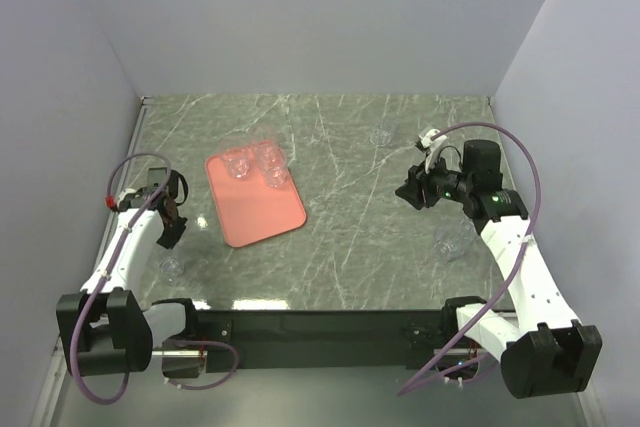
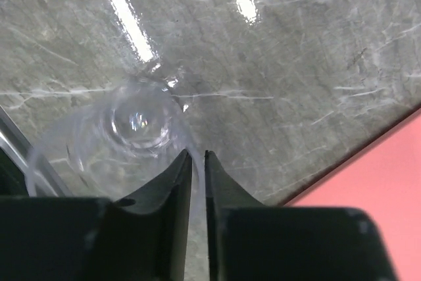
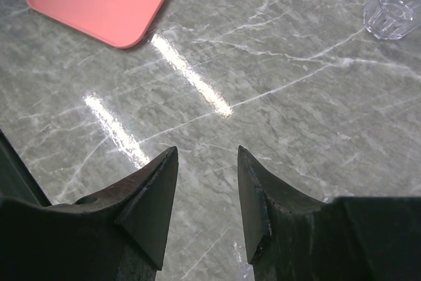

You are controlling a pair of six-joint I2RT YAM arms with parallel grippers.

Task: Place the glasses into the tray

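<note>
Left gripper (image 2: 197,156) pinches wall of glass (image 2: 138,126), body at 10 o'clock of tips; tray (image 2: 375,182) at 4 o'clock. Right gripper (image 3: 207,153) spread, empty. We risk slick rim slipping, glass tipping on lift.

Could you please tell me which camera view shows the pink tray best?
The top external view: it shows the whole tray, rim to rim. The left wrist view catches only a pink corner, and the right wrist view only one rounded end.
</note>
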